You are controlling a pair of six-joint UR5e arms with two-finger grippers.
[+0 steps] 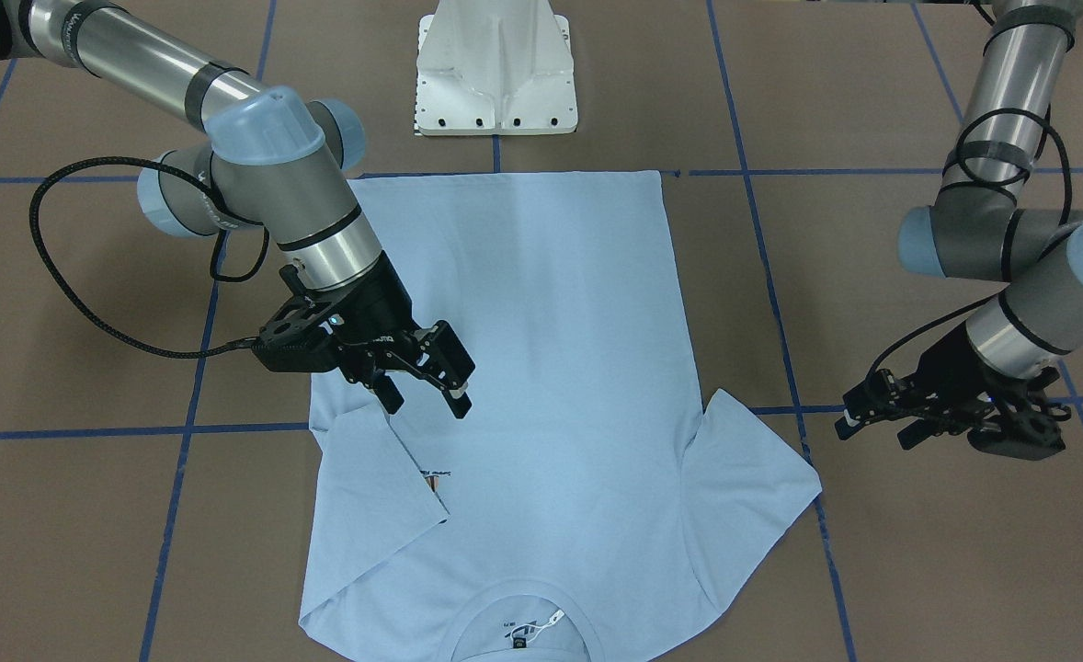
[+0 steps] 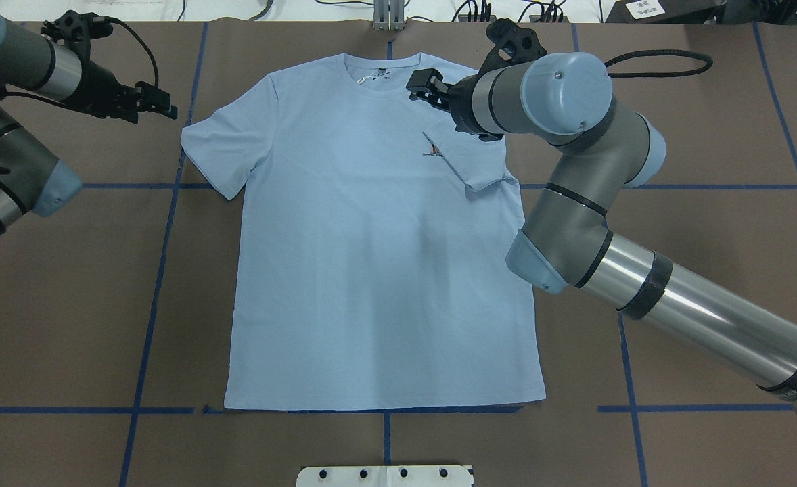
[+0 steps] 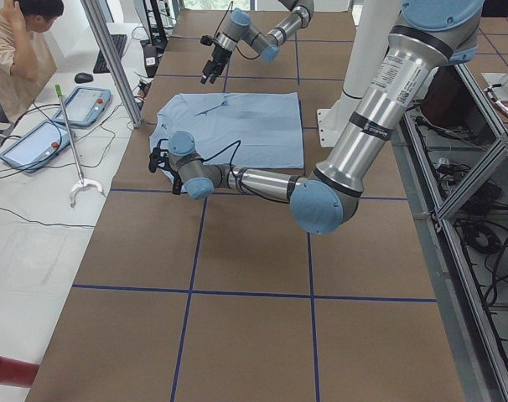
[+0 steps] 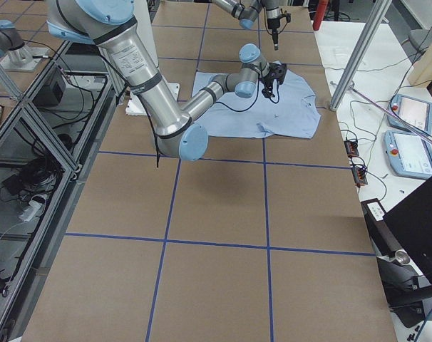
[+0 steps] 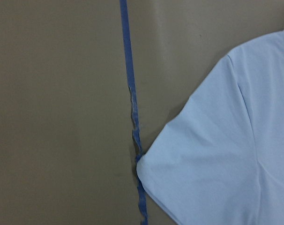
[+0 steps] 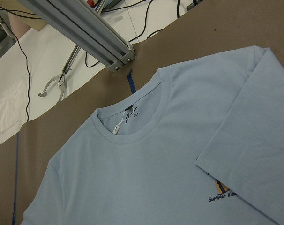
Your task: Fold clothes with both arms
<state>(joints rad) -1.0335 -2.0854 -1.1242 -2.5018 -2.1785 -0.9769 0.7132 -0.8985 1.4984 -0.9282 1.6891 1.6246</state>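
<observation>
Right pincer (image 1: 427, 406) (seemingly agape) above T-shirt (image 1: 541, 322)

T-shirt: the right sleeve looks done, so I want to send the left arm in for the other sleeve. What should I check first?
1. Right sleeve folded onto the T-shirt body: ok, it partly covers the chest print.
2. Right gripper let go: ok, open with nothing between its fingers.
3. Left sleeve flat and reachable: ok, spread on the table, its tip at the blue tape line.
4. Left gripper ready: ok, open, over bare table beside that sleeve.
5. Right gripper's clearance above the cloth: ok, well above it.
</observation>
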